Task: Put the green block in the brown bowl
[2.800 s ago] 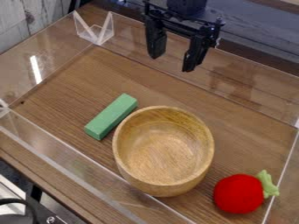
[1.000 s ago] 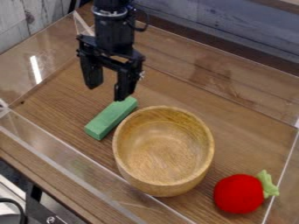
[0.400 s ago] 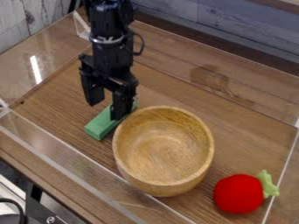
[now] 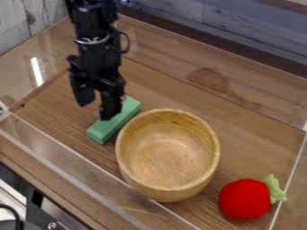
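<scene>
The green block point(image 4: 104, 131) lies flat on the wooden table, just left of the brown bowl point(image 4: 168, 154). My gripper point(image 4: 96, 102) hangs at the block's left side, open, with the right finger in front of the block's middle and the left finger out to the left. Part of the block's middle is hidden behind the right finger. I cannot tell whether the fingers touch the block or the table. The bowl holds nothing.
A red round toy with a green leaf point(image 4: 247, 199) sits at the front right beside the bowl. Clear plastic walls point(image 4: 48, 160) enclose the wooden surface along the front and left. The bowl's rim is close to my right finger.
My gripper has travelled from the back right to the left and down toward the green block's left side, staying open. The block, bowl and toy have not moved.
</scene>
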